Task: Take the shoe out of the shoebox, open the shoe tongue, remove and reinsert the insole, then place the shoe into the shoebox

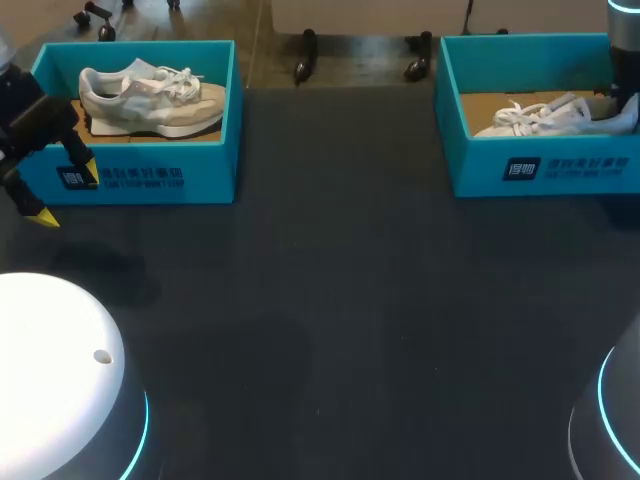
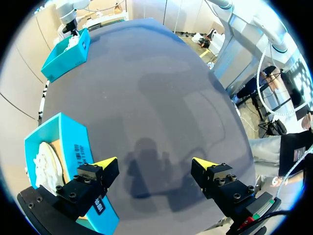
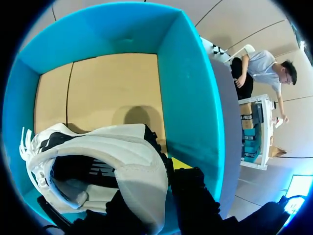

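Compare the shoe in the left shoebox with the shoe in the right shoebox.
The left shoe is beige with a grey side; the right shoe is white. The left shoe lies untouched, with the left gripper outside the left shoebox. The right gripper sits at the right shoe's heel, inside the right shoebox. Both are laced sneakers, each lying in a teal box.

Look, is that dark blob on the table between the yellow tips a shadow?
Left wrist view: yes, the left claw throws a shadow on the dark grey table, curved by the fisheye; right wrist view: another shadow darkens the floor of the turquoise cardboard shoebox.
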Controlling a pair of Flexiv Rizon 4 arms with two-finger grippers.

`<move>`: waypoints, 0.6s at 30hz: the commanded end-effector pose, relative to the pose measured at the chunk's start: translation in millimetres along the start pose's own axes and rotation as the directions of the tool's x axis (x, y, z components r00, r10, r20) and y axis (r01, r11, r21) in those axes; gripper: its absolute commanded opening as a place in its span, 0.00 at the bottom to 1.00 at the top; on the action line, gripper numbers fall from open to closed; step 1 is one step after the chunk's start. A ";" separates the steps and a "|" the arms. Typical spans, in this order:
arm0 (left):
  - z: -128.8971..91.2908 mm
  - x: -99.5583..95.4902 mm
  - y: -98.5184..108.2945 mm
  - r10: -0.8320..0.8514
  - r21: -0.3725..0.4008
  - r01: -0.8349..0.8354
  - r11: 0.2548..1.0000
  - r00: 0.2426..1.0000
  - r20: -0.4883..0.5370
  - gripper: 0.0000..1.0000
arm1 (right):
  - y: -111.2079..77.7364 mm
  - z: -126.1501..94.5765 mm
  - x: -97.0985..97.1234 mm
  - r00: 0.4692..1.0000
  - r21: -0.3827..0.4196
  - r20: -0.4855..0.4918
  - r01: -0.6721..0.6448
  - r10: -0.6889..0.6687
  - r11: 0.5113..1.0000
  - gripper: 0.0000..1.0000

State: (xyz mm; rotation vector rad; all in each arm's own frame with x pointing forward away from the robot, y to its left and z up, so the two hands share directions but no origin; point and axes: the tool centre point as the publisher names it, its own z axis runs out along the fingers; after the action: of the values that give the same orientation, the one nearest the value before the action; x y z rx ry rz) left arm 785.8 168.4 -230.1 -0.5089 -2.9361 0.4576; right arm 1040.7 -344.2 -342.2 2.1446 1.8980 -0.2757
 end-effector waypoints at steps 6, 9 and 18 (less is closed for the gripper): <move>-0.6 0.3 0.2 0.001 -0.003 -0.001 1.000 1.000 -0.003 1.00 | 7.1 14.1 2.1 1.000 0.019 -0.008 -0.004 0.005 1.000 0.00; -0.6 0.3 0.2 0.001 -0.003 -0.001 1.000 1.000 -0.003 1.00 | 6.7 17.3 3.0 1.000 0.022 -0.004 -0.005 0.005 1.000 0.00; -0.6 0.3 0.2 0.001 -0.003 -0.001 1.000 1.000 -0.003 1.00 | 1.8 28.6 4.1 1.000 0.049 -0.014 -0.011 0.012 0.999 0.00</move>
State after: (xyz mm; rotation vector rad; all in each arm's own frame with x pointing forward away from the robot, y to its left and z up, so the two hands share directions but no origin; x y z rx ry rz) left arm 785.8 168.4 -230.1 -0.5090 -2.9361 0.4576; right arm 1041.4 -350.0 -365.7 2.1879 1.8989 -0.3091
